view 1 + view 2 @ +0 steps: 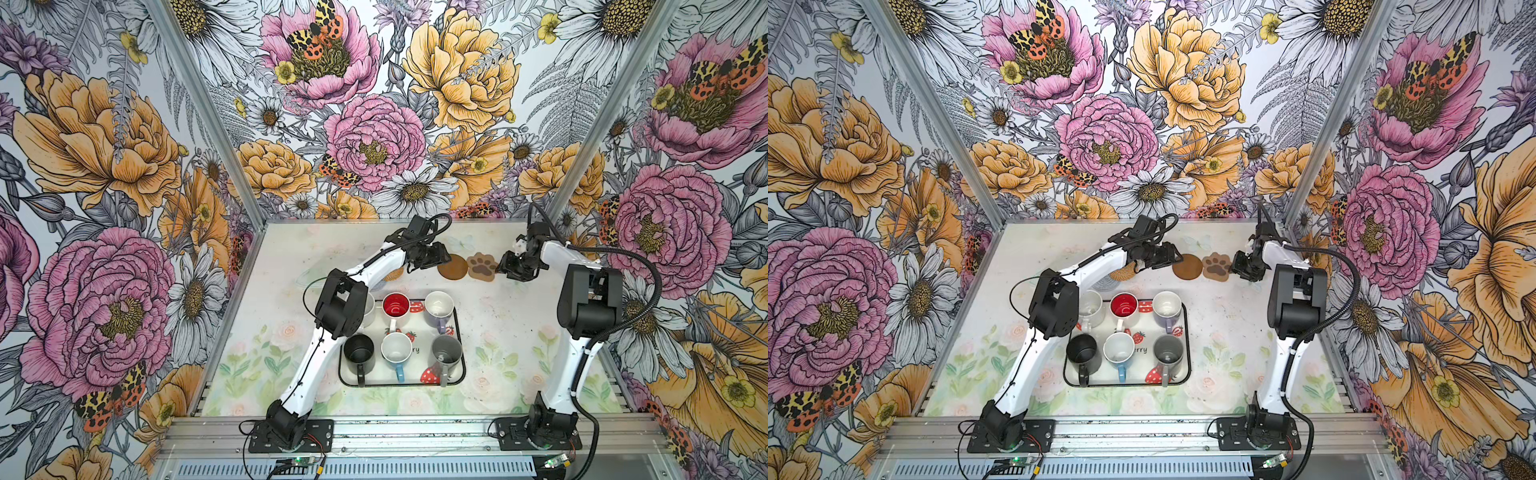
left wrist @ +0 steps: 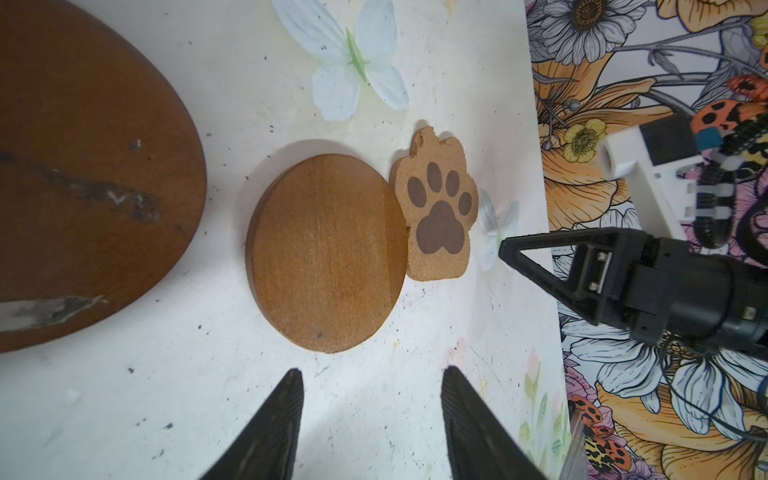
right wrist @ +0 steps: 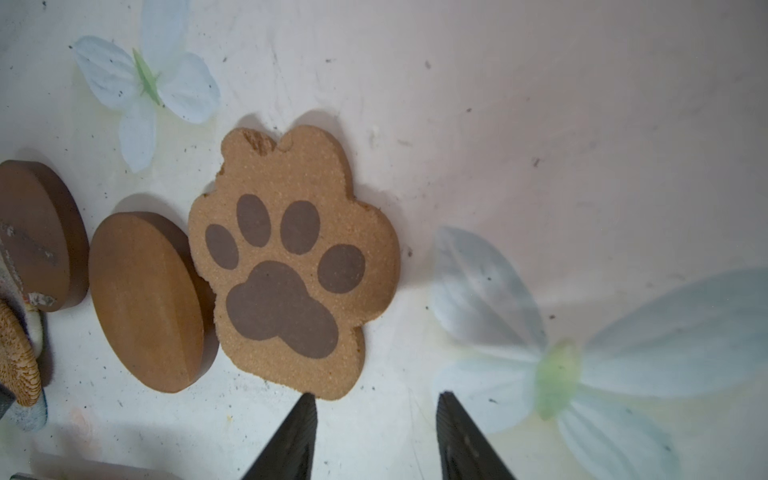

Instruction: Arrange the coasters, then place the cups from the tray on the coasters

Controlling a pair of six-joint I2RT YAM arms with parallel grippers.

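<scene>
A brown disc coaster (image 1: 453,267) lies flat against the tan paw coaster (image 1: 482,267) at the back of the table. My left gripper (image 2: 372,374) hovers open just left of the disc (image 2: 328,253), nothing between its fingers. A second brown disc (image 2: 83,166) lies close beside it. My right gripper (image 3: 376,397) stands open at the paw coaster's (image 3: 291,262) right edge, holding nothing. A rattan coaster (image 1: 392,274) peeks out under the left arm. The strawberry tray (image 1: 460,332) holds several cups, among them red-inside (image 1: 395,304), lavender (image 1: 439,305) and black (image 1: 359,349).
A pale woven coaster (image 1: 1106,284) lies partly under the left forearm. The left elbow (image 1: 338,303) hangs over the tray's back left corner and hides part of a white cup (image 1: 369,309). Floral walls close in the table at the back and both sides.
</scene>
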